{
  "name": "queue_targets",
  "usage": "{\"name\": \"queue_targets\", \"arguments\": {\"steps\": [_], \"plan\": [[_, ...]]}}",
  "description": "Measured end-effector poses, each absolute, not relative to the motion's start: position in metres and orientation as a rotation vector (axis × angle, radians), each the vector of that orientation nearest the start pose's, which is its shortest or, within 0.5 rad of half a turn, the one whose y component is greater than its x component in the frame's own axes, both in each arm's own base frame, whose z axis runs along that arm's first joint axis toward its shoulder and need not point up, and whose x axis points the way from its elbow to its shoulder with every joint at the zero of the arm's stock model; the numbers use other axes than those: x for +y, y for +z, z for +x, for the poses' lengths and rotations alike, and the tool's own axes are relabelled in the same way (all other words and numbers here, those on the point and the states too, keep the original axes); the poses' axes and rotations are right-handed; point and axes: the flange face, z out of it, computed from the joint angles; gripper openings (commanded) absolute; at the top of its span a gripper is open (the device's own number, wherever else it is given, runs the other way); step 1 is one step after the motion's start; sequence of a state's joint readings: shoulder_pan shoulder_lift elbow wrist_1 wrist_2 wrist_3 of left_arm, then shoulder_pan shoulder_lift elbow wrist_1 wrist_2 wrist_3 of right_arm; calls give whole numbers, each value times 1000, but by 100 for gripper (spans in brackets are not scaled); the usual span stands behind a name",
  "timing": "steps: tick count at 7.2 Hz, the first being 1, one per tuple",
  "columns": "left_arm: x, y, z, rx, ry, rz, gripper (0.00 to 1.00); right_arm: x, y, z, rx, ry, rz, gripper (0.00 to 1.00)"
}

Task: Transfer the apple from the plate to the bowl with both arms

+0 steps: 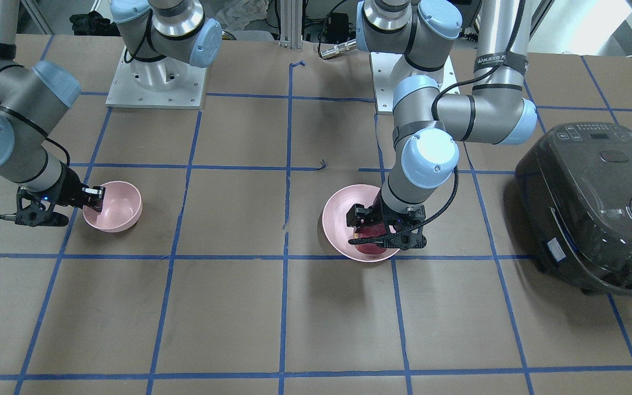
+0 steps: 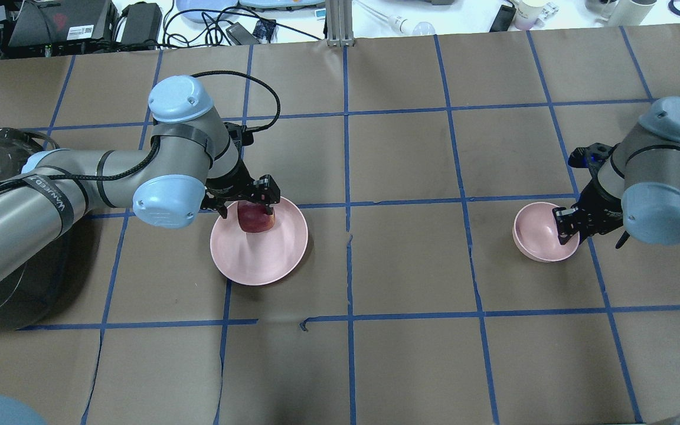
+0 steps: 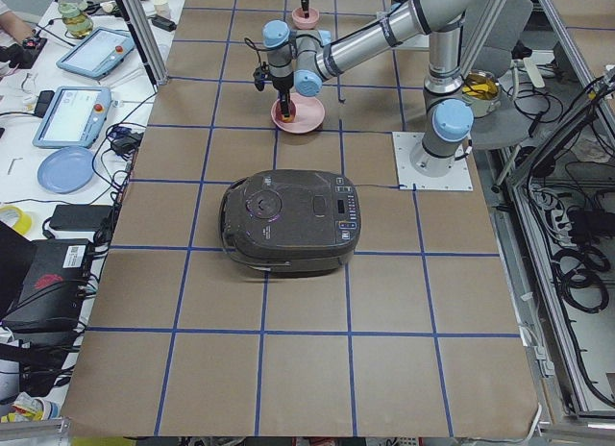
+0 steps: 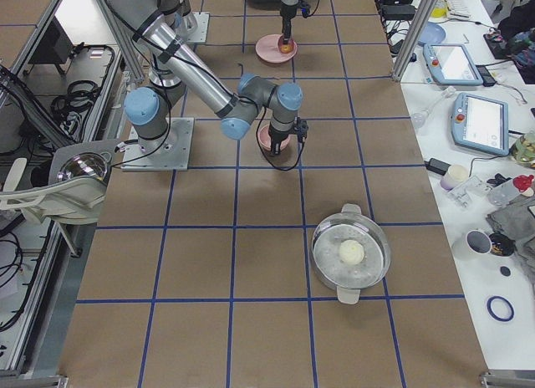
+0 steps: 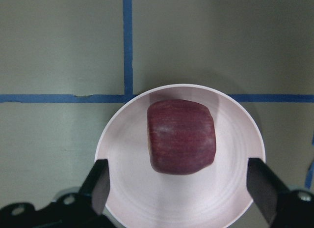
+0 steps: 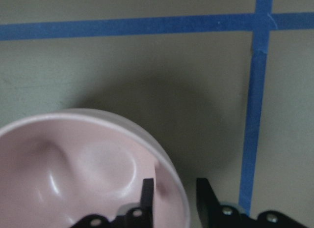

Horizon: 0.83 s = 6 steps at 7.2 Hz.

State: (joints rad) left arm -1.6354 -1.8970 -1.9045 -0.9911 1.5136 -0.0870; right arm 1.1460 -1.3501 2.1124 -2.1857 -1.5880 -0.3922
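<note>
Brown paper covers the worktop point(image 1: 228, 318) closest to the front-facing camera, and we see blue tape point(image 1: 283, 307) ruling it into squares. Next back in that view lies the plate point(image 1: 338, 216), flat on the paper, with the apple point(image 1: 372, 247) resting on it toward 5 o'clock, close to the rim nearest the camera.

The left arm point(image 1: 431, 159) reaches down over the plate from about 1 o'clock. The left jaws are spread wide. In the left wrist view we find the two black fingers point(image 5: 100, 184) at roughly 8 and 4 o'clock of the apple, each clear of its skin, with pink plate showing in both gaps.

At 3 o'clock of the plate, near but apart, sits a dark rice cooker point(image 1: 596, 208) with its lid down. At 9 o'clock of the plate, well apart, the bowl point(image 1: 127, 219) stands upright on the worktop.

The right arm point(image 1: 25, 109) comes in from 9 o'clock of the bowl. The right jaws are drawn close together over its rim. In the right wrist view one finger point(image 6: 148, 198) is inside the wall and the other just outside, so that, as far as we can see, they are about to grip the bowl.

Farthest back, two metal base plates point(image 1: 154, 82) carry the arms at 12 o'clock.
</note>
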Motion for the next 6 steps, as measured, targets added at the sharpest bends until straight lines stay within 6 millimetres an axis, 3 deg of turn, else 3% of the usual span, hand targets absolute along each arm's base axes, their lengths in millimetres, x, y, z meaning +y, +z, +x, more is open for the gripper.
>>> {"name": "queue_targets", "arguments": {"steps": [2,3,4,5,6], "plan": [[-532,201,-175,3191,135,-43,95,-480,200,-65,3091,194,51,0],[-533,195,-177,3194,140,-48,76,-491,209,-43,3081,174,58,0],[-533,191,-180,3201,147,-50,54,-505,221,-2,3070,157,87,0],[-533,189,-183,3205,152,-48,26,-515,231,49,3048,154,130,0],[-533,190,-184,3207,149,-42,14,-516,233,97,3017,166,158,0]]}}
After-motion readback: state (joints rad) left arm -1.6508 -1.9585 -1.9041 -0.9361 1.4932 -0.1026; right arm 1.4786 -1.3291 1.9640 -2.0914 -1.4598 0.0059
